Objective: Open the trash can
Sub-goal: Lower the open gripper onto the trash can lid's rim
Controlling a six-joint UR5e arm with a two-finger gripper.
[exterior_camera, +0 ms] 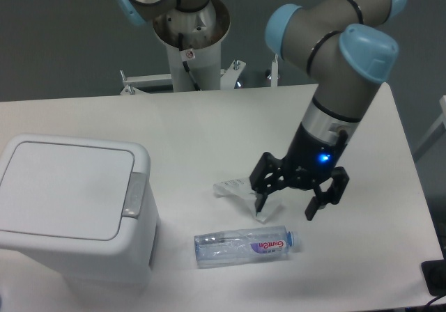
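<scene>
A: Where is the trash can seen?

B: It is placed on the left part of the white table, near the front edge. Its flat lid is closed, and a grey latch button is seen on the right side of its rim.

A: And how is the tool held?

B: It is held well apart from the trash can, over the right half of the table. Its two fingers are spread wide and pointed downward. Nothing is gripped between them.

A: What is lying there below it?

B: A piece of clear plastic is seen just beside the left finger. A clear bottle with a purple label is laid on its side nearer the front edge, between the trash can and the tool.
</scene>
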